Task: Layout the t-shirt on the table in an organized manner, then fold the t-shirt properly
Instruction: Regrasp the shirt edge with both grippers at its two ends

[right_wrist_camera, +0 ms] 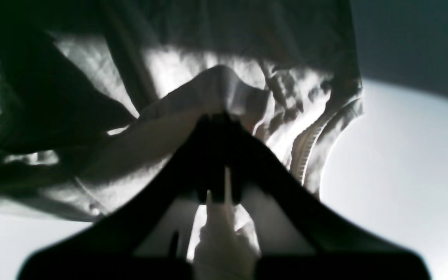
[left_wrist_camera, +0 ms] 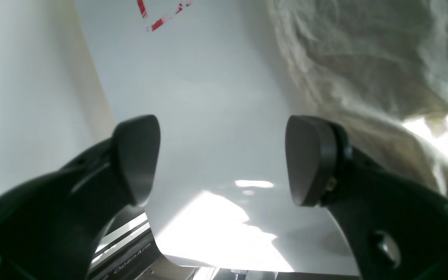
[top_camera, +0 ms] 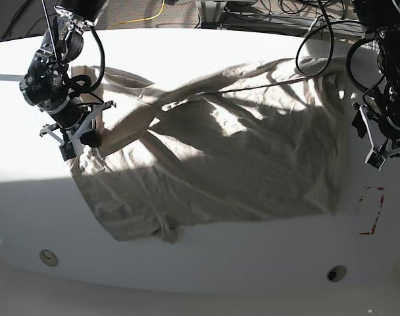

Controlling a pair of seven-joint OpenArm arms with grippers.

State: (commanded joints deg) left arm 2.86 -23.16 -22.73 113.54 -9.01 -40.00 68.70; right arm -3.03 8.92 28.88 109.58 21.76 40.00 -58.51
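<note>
The near edge of the desk is bare apart from 2 small round holes, at roughly 7 and 5 o'clock in the base view, and a red dashed mark out at 4 o'clock. Just past that lies the t-shirt, spread over the middle of the desk but nowhere near flat: a big diagonal fold crosses the upper half, and a small lump of cloth is bunched on the near hem at about 6 o'clock.

The right end effector sits at 9 o'clock on the shirt's edge, pinched together on a fold of fabric. The left end effector hangs at 3 o'clock with its pads wide apart and nothing between them, just off the shirt's other edge.

My read is it's at the spreading-out stage. To do it well I'd get the left one onto its edge too, then pull the 2 sides apart low and even so that diagonal fold drops out instead of dragging the whole shirt.

The right wrist view shows cloth poking through the closed pads, which the base view can't resolve. The left wrist view shows bare desk between its pads.
</note>
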